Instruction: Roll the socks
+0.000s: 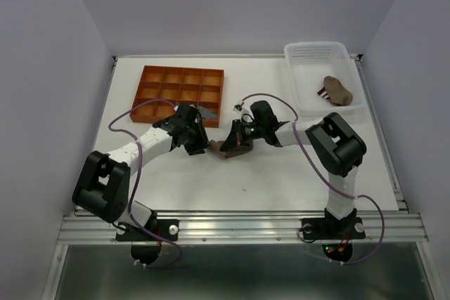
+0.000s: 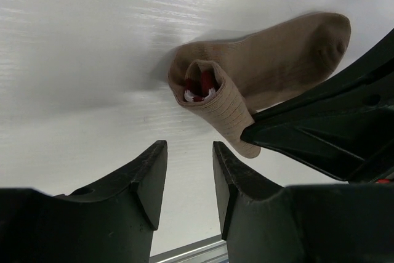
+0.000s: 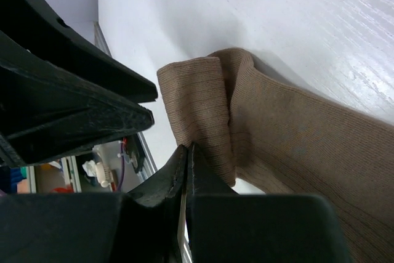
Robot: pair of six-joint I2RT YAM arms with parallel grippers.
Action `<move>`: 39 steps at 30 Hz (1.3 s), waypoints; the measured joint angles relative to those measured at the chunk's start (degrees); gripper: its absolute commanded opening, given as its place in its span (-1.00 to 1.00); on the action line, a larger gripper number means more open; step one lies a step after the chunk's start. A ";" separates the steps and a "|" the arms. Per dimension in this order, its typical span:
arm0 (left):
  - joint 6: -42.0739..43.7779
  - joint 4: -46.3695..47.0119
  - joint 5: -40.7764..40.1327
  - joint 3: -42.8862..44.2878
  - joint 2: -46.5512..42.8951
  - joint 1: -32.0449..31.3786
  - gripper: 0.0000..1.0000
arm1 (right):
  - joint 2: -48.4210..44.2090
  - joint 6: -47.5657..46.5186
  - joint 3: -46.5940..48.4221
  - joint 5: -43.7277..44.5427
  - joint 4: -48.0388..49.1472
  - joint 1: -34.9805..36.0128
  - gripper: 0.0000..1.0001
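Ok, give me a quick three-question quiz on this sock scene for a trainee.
1. True or false: the white basket holds a bundled sock.
2. Which stands open, the left gripper or the right gripper?
3. What colours show inside the folded end of the tan sock on the table?
Key: 1 true. 2 the left gripper; the right gripper is shut. 3 red and white.

On the white table, orange compartment tray back left, white mesh basket back right.
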 measured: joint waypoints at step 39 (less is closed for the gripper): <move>1.70 6.03 1.79 6.38 13.09 -1.42 -0.08 | 5.09 5.66 -2.05 -1.18 6.95 -4.46 -0.78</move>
